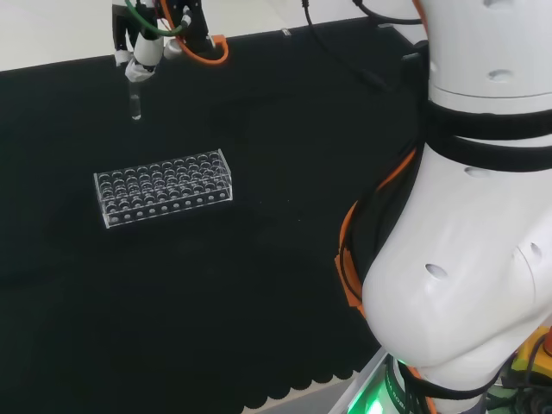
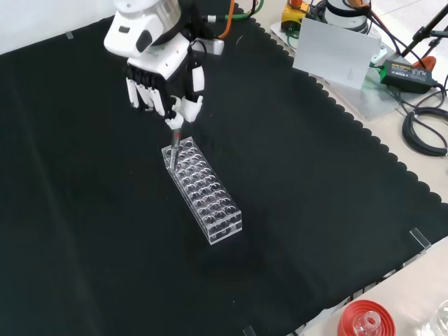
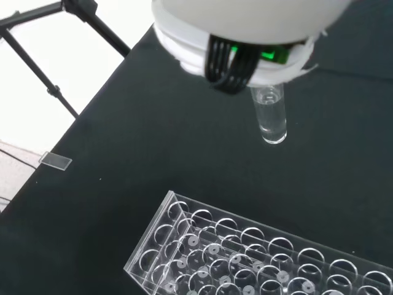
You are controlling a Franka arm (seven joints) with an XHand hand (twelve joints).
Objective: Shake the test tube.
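Observation:
A clear glass test tube hangs upright in the air, pinched at its top by the hand, well above the cloth. In the front view the hand holds the test tube with its lower end just over the far end of the clear rack. The wrist view looks down past the hand at the test tube, which holds a little clear liquid, with the rack below and apart from it. The rack stands on the cloth with several holes, all seemingly without tubes.
In the front view a red ribbed stand with a glass flask sits at the near right edge of the black cloth. Boxes and cables lie off the cloth at far right. The arm's white links stand at the head view's right.

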